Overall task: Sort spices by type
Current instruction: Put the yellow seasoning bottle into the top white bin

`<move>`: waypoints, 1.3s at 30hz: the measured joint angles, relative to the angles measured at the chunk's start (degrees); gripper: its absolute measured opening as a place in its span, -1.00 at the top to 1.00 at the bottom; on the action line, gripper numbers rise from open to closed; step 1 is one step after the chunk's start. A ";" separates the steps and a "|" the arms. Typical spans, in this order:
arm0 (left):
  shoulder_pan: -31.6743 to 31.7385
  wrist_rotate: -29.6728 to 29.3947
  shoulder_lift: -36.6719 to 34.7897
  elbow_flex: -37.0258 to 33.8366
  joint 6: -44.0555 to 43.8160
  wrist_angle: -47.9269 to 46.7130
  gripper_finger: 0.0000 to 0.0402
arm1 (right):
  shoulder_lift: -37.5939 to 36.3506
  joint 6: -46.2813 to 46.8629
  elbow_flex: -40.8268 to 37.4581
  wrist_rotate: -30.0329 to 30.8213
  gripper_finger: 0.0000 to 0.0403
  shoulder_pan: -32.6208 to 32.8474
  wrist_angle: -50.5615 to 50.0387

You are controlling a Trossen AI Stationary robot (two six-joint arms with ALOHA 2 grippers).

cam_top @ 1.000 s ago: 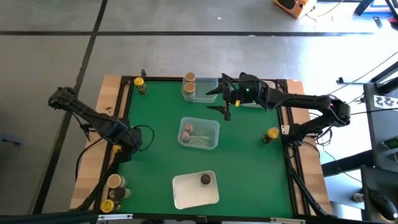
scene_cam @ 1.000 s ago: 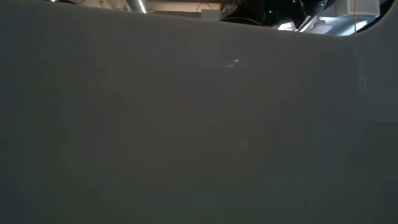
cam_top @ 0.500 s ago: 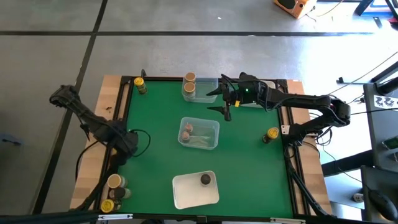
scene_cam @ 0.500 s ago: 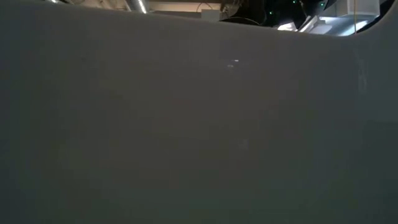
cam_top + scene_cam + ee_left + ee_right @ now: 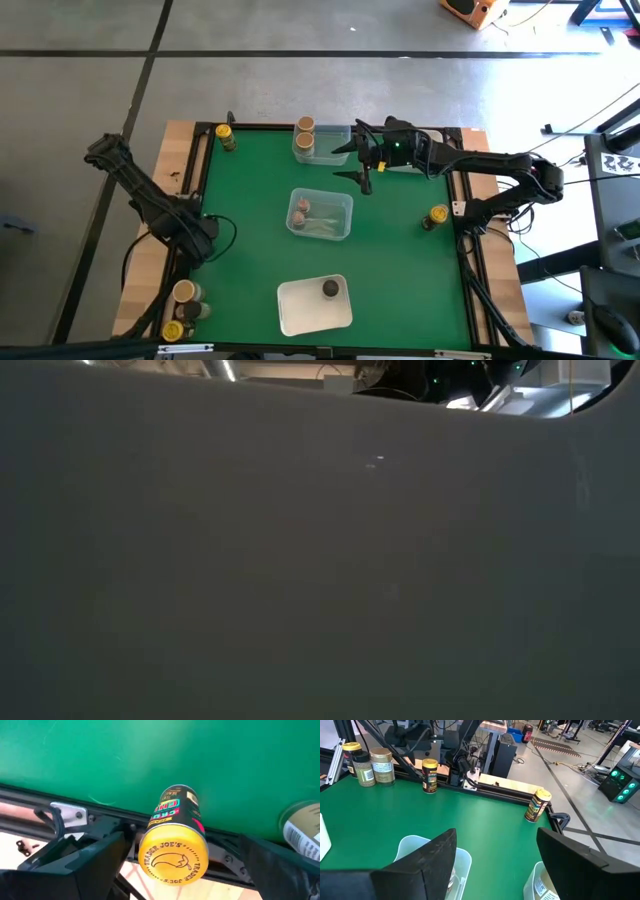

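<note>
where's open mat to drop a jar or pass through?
Free: green mat between the yellow-lid jar at the far left corner and the middle clear tray; also the patch between the white tray and the yellow-lid jar at the right edge. Crowded: far edge, where the right end effector hangs open by the small clear tray.

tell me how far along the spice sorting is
Partly done. The middle clear tray holds two jars, the far tray two tan-topped jars, the white tray a dark-topped jar. In hand: nothing; open left gripper faces a yellow-lidded jar. Six remain outside.
</note>
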 joint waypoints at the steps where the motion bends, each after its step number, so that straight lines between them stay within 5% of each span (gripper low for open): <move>1: 0.00 0.00 0.00 0.00 0.05 0.92 -0.91 | 0.00 -0.02 0.00 -0.02 -0.37 0.00 0.06; 28: 0.00 -3.24 0.11 -0.40 0.78 7.48 -0.91 | 0.00 0.13 0.00 -0.02 -0.37 0.00 0.12; 39: -0.37 0.50 4.11 -1.66 7.07 7.51 -0.83 | 0.00 1.53 0.00 -0.65 -0.37 0.02 -0.20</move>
